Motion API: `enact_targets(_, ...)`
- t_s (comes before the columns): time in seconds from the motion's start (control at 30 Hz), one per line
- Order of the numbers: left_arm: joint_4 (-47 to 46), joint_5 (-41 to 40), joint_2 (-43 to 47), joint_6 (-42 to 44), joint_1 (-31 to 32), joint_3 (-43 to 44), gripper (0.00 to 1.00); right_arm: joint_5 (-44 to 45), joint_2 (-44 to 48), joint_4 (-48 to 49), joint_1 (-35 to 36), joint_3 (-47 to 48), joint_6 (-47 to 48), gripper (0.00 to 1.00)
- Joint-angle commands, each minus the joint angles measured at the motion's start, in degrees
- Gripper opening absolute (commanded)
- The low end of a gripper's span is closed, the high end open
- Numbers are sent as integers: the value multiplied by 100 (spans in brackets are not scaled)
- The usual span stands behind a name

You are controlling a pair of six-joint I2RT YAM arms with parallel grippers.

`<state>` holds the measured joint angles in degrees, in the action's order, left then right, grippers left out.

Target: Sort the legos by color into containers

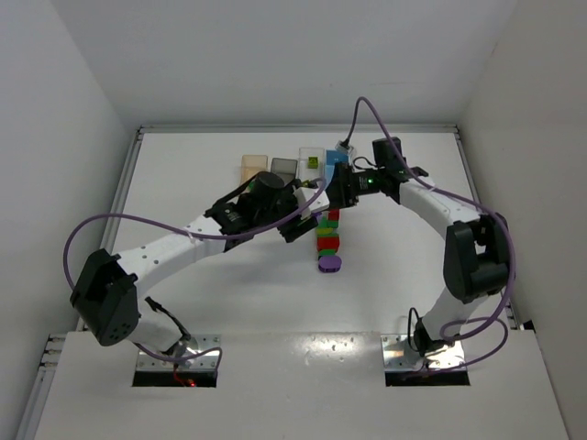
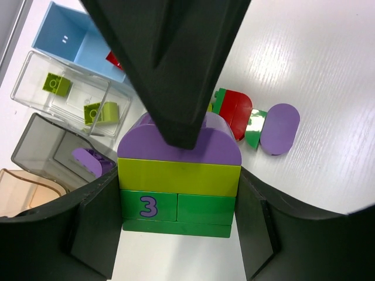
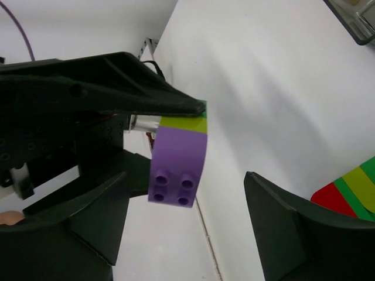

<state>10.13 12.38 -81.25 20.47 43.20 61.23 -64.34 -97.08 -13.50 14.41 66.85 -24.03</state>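
Observation:
My left gripper [image 2: 176, 237] is shut on a stack of legos [image 2: 179, 175]: a purple brick on top, lime below it, then dark green bricks, one marked 3. In the top view it [image 1: 307, 220] holds the stack near the table's middle. My right gripper [image 3: 187, 222] straddles the stack's purple brick [image 3: 179, 167], with open jaws and a gap on each side. One of its fingers [image 2: 170, 70] covers the purple top in the left wrist view. More legos lie on the table: red [image 2: 237, 111], green [image 2: 255, 126] and purple [image 2: 280, 127].
Four containers stand in a row at the back: tan [image 1: 253, 168], grey [image 1: 284, 168], clear [image 1: 312, 160], blue [image 1: 336, 158]. The clear bin [image 2: 35, 76] holds lime bricks [image 2: 55, 85], the grey bin [image 2: 41, 146] a purple brick [image 2: 88, 161], the blue bin [image 2: 64, 41] a red one [image 2: 114, 58].

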Motion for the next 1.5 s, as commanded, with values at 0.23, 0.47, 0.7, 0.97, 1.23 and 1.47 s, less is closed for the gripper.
enact_targets(0.23,-266,27,215,-61,66,-41,42,132,-189,-4,132,408,276,35)
enact_targets(0.47,-266,-324,557,-235,66,-506,42,-43,-137,49,1,461,276,9)
enact_targets(0.7,-82,-605,1032,-412,-259,-1007,42,-149,-83,49,-263,566,276,3)
enact_targets(0.97,366,-1088,1481,-456,-1118,-1184,42,420,-346,-257,-168,1258,565,3)
enact_targets(1.23,490,-1071,1543,-1000,-2561,-648,42,2775,-1866,-451,719,3235,453,2)
enact_targets(1.47,604,-720,1428,-1300,-3072,-481,42,4200,-3114,-505,1143,4379,505,2)
